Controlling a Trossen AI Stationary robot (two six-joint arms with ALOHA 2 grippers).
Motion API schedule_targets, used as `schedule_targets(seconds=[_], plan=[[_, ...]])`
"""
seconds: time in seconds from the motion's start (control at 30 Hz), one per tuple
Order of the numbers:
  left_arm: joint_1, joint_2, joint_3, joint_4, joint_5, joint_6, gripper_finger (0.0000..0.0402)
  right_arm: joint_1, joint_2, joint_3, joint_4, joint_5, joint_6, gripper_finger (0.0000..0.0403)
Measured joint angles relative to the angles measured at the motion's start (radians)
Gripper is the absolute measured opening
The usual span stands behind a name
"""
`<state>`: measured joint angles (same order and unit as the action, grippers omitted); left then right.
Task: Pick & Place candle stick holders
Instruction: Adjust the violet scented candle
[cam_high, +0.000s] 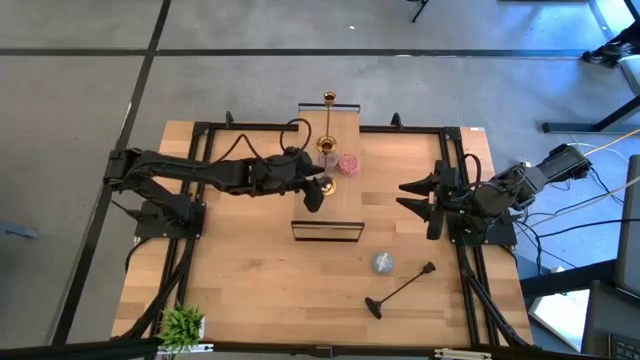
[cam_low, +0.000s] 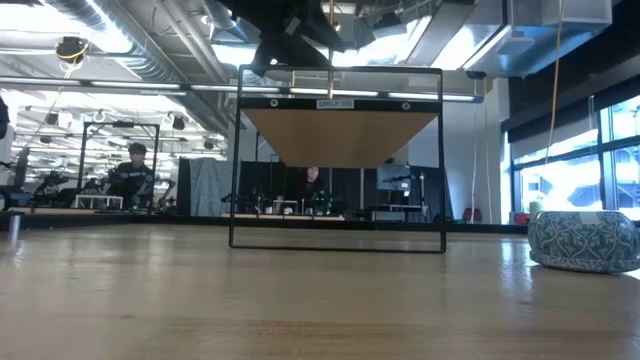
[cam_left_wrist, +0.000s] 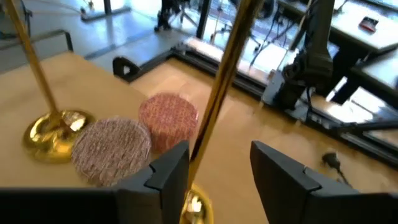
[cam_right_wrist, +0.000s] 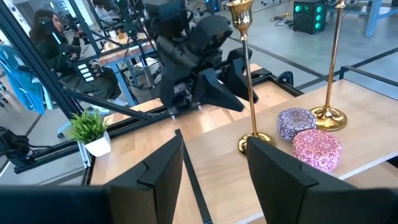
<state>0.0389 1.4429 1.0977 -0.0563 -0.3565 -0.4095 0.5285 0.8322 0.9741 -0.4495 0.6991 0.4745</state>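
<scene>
Looking down in the high view, the left gripper (cam_high: 322, 184) sits near the table's centre beside a gold candle holder (cam_high: 327, 186) whose round base rests on the wood. A second gold holder (cam_high: 327, 143) stands just beyond it, its top (cam_high: 329, 98) at the far edge. Two sparkly cups, pink (cam_high: 348, 163) and purplish (cam_high: 331, 165), sit together between the stems. A blue cup (cam_high: 382, 263) lies nearer the front, with the long black holder (cam_high: 402, 290) lying flat beside it. A black frame (cam_high: 327, 232) stands mid-table. The right gripper (cam_high: 424, 200) waits at the right side, well apart from all holders; its fingers are spread. A green potted plant (cam_high: 182, 324) is at the front-left corner

Low view: the frame (cam_low: 337, 158) dominates; the blue cup (cam_low: 584, 240) shows at right on the table (cam_low: 300, 300). A person (cam_low: 132, 172) is in the room behind

Left wrist view: a gold stem (cam_left_wrist: 217, 87) runs upright between the fingers (cam_left_wrist: 168, 171), close against one finger with a clear gap to the other, so the claw is partly open and not clamping. The purplish cup (cam_left_wrist: 112, 149) and pink cup (cam_left_wrist: 168, 119) touch each other; another gold base (cam_left_wrist: 56, 134) is beside them

Right wrist view: the right fingers (cam_right_wrist: 155, 171) stand apart, holding nothing. Across the table the left gripper (cam_right_wrist: 233, 84) flanks a gold stem (cam_right_wrist: 247, 81); the cups (cam_right_wrist: 308, 137) and another gold holder (cam_right_wrist: 333, 68) stand nearby, and the plant (cam_right_wrist: 92, 130) sits at the table edge
</scene>
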Motion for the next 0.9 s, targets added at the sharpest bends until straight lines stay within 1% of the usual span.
schedule_targets(seconds=[0.3,0.43,0.5,0.57,0.63,0.7,0.77,0.83,0.9], plan=[[-0.006,-0.117,0.0,-0.174,0.023,-0.025,0.0171,0.0,0.0,0.0,0.003,0.008,-0.012,0.0181],[-0.005,-0.167,0.0,-0.276,0.067,-0.058,0.0171,-0.013,0.0,0.0,0.003,0.008,-0.015,0.0181],[-0.006,-0.185,0.0,-0.335,0.071,-0.072,0.0171,-0.021,0.0,0.0,0.004,0.008,-0.015,0.0181],[-0.005,-0.195,0.0,-0.373,0.053,-0.085,0.017,-0.03,0.0,0.0,0.004,0.008,-0.015,0.0181],[0.001,-0.199,0.0,-0.42,-0.01,-0.12,0.0165,-0.047,0.004,0.0,0.007,0.008,-0.015,0.0181],[0.016,-0.2,0.0,-0.444,-0.085,-0.158,0.0151,-0.075,0.013,0.0,0.01,0.007,-0.015,0.0181],[0.046,-0.2,0.0,-0.45,-0.129,-0.169,0.0129,-0.105,0.022,0.0,0.014,0.007,-0.011,0.0181],[0.088,-0.199,0.0,-0.447,-0.12,-0.141,0.0099,-0.143,0.036,0.0,0.014,-0.011,0.01,0.0181],[0.142,-0.19,0.0,-0.44,-0.079,-0.094,0.0062,-0.19,0.055,0.0,0.023,-0.053,0.024,0.0181]])
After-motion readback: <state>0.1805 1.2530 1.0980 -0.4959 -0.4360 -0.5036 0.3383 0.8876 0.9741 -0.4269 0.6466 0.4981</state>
